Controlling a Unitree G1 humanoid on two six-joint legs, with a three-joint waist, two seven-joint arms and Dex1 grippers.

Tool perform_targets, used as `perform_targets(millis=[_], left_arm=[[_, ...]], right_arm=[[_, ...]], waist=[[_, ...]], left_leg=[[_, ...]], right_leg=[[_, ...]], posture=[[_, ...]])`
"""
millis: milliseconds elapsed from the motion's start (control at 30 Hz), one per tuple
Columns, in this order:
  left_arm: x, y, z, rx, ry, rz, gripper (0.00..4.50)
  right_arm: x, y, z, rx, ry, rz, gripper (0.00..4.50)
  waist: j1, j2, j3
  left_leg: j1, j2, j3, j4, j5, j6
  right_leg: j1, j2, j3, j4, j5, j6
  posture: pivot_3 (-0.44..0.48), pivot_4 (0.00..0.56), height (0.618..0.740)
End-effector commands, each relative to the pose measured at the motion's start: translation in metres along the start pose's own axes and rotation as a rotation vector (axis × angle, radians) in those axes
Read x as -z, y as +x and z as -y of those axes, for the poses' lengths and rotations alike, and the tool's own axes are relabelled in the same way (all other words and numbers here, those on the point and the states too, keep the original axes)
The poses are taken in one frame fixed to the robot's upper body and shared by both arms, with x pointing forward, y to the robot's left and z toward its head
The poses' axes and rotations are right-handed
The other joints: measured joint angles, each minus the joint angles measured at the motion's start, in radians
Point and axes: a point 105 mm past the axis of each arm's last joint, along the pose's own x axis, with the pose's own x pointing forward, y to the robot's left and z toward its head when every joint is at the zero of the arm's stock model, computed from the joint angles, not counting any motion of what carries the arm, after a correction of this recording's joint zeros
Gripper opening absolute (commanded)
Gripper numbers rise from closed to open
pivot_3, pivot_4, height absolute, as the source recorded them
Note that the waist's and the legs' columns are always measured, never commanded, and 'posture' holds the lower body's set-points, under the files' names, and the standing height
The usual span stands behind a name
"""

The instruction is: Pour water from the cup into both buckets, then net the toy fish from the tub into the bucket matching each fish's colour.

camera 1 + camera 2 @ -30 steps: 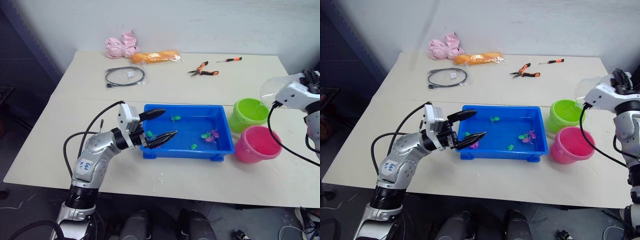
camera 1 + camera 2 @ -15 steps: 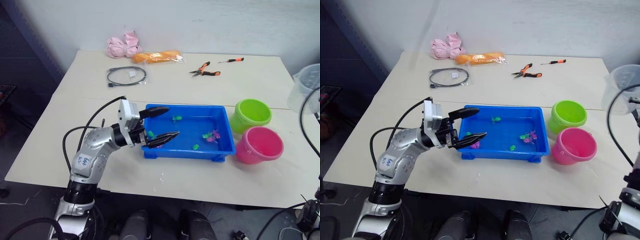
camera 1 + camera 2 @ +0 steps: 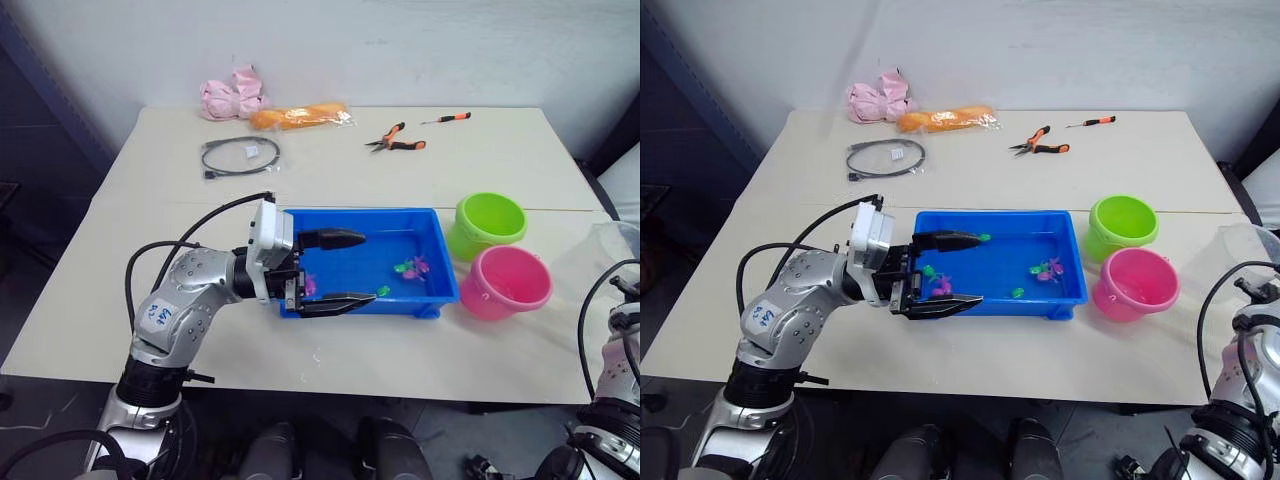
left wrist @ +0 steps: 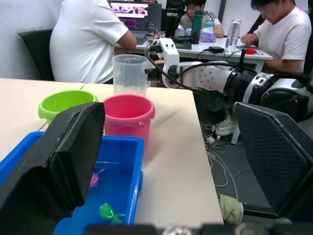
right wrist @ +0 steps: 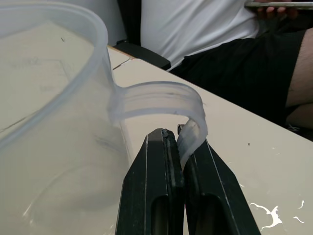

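Note:
My left gripper is open at the blue tub's near-left end, one finger over the water and the other outside the front wall. Tiny green and pink toy fish float inside; a green fish lies close to the fingers. The lime green bucket and the pink bucket stand to the right of the tub. Beyond them, at the table's right edge, the clear cup is upright. My right gripper is shut on the cup's handle.
At the table's far side lie orange-handled pliers, a small screwdriver, a coiled black cable, a pink bag and an orange packet. People sit at a desk beyond the table's right edge.
The right gripper has drawn the cup from above the green bucket to the right and down, to the table's right edge. The left gripper has moved further along the tub's front wall.

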Motion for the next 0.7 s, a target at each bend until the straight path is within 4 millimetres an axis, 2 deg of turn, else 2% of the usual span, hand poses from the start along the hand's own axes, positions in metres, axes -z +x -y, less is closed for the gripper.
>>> perform_targets(millis=[33,167,300,400,467,500,633,700], left_arm=[[-0.008,-0.003,0.006,-0.004,0.042,0.007,4.50],[-0.007,-0.014,-0.003,-0.062,0.064,-0.035,4.50],[-0.009,-0.017,-0.001,-0.056,0.055,-0.033,4.50],[-0.008,-0.017,-0.003,-0.071,0.044,-0.020,4.50],[-0.006,-0.023,-0.010,-0.129,0.026,-0.001,4.50],[-0.004,-0.026,-0.012,-0.146,0.021,-0.004,4.50],[0.007,-0.031,-0.011,-0.156,0.026,-0.046,4.50],[0.011,-0.034,-0.013,-0.162,0.037,-0.070,4.50]], right_arm=[[-0.001,0.003,-0.006,-0.037,-0.052,0.023,0.10],[0.006,0.003,0.001,0.037,-0.043,0.030,0.10],[0.010,0.002,-0.001,0.033,-0.071,0.030,0.10],[0.007,0.000,0.007,0.061,-0.080,0.037,1.10],[0.007,-0.003,0.009,0.065,-0.073,0.034,2.04],[0.006,-0.005,0.009,0.060,-0.074,0.034,2.68],[0.000,-0.018,0.015,0.047,-0.131,0.029,4.39],[-0.003,-0.025,0.020,0.043,-0.164,0.020,4.39]], waist=[[0.000,0.000,0.000],[0.000,0.000,0.000],[0.000,0.000,0.000],[0.003,0.000,0.000],[0.005,0.000,0.000],[0.004,0.000,0.000],[0.003,0.000,0.000],[0.004,0.000,0.000]], left_leg=[[0.000,0.000,0.000,0.000,0.000,0.000],[0.000,0.000,0.000,0.000,0.000,0.000],[0.000,0.000,0.000,0.000,0.000,0.000],[-0.001,0.000,-0.001,0.000,0.000,0.000],[-0.001,0.000,-0.001,0.000,0.000,0.000],[-0.001,0.000,-0.001,0.000,0.000,0.000],[-0.001,0.000,-0.001,0.000,0.000,0.000],[-0.001,0.000,-0.001,0.000,0.000,0.000]], right_leg=[[0.000,0.000,0.000,0.000,0.000,0.000],[0.000,0.000,0.000,0.000,0.000,0.000],[0.000,0.000,0.000,0.000,0.000,0.000],[0.000,0.000,0.000,-0.001,0.000,0.000],[0.000,-0.001,-0.001,-0.001,0.000,0.000],[0.000,-0.001,-0.001,-0.001,0.000,0.000],[0.000,-0.001,-0.001,-0.001,0.000,0.000],[0.000,-0.001,0.000,-0.001,0.000,0.000]], posture=[[0.000,0.150,0.740],[0.000,0.150,0.740],[0.000,0.150,0.740],[0.000,0.150,0.740],[0.000,0.150,0.740],[0.000,0.150,0.740],[0.000,0.150,0.740],[0.000,0.150,0.740]])
